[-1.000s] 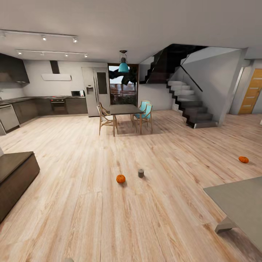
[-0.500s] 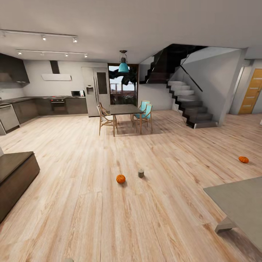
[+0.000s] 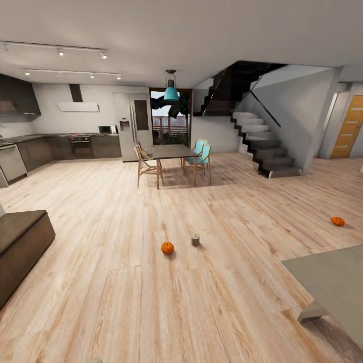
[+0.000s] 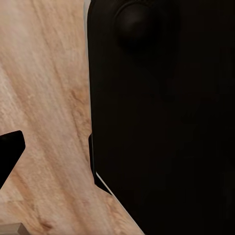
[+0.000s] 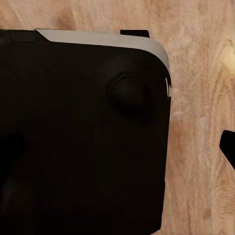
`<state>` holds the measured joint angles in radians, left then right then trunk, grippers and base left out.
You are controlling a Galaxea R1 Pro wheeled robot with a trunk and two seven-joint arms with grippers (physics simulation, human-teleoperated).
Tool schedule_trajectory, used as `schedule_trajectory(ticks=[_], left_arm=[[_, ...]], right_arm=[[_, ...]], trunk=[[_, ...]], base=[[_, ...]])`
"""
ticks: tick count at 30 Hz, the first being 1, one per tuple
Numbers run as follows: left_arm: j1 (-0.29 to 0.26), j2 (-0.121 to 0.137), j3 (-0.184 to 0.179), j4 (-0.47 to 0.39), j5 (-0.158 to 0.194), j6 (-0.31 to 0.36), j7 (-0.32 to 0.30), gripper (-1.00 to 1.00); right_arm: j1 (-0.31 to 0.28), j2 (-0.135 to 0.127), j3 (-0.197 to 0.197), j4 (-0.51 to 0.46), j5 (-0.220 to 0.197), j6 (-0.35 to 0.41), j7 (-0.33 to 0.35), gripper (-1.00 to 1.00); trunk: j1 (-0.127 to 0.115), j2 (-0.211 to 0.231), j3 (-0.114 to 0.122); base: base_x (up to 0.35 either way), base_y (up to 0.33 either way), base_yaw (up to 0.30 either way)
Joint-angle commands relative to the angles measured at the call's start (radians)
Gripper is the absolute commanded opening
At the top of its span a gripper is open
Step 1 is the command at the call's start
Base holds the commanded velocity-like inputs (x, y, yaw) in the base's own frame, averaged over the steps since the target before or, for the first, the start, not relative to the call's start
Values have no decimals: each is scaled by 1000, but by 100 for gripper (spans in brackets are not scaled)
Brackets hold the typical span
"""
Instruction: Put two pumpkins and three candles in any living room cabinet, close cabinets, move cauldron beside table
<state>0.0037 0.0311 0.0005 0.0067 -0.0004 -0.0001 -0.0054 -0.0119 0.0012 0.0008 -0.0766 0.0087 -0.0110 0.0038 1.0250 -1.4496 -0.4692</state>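
Observation:
One orange pumpkin [image 3: 167, 247] lies on the wooden floor in the middle of the head view, with a short grey candle [image 3: 195, 240] standing just right of it and slightly apart. The other pumpkin [image 3: 337, 221] lies on the floor far to the right. A corner of the low dark brown cabinet [image 3: 22, 242] juts in at the left edge, its front shut. The grey table [image 3: 333, 282] fills the lower right corner. The cauldron is out of view. Each wrist view has one dark fingertip [image 4: 10, 147] [image 5: 228, 146] at its edge, over bare floor.
A dining table with chairs [image 3: 171, 154] stands mid-room at the back, a staircase [image 3: 262, 146] behind it to the right, kitchen units [image 3: 50, 146] at the back left. Open floor stretches between me and the pumpkins. The robot's black body [image 4: 161, 122] [image 5: 83, 127] looms close to both wrists.

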Motion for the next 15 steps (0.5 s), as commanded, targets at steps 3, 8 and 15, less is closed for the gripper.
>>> schedule_trajectory(ticks=[3,8,15], left_arm=[[0,-1,1,0,1,0,-2,100],[-1,-3,4,-54,7,-1,1,100],[-1,-3,12,-134,98,1,3,100]], right_arm=[[0,2,1,1,1,-1,1,100],[0,-1,-3,0,0,5,-8,100],[0,-1,-2,-23,1,6,-5,100]], trunk=[[0,0,-1],[-19,35,15],[-46,84,37]], base=[[0,0,0],[0,0,0],[0,0,0]])
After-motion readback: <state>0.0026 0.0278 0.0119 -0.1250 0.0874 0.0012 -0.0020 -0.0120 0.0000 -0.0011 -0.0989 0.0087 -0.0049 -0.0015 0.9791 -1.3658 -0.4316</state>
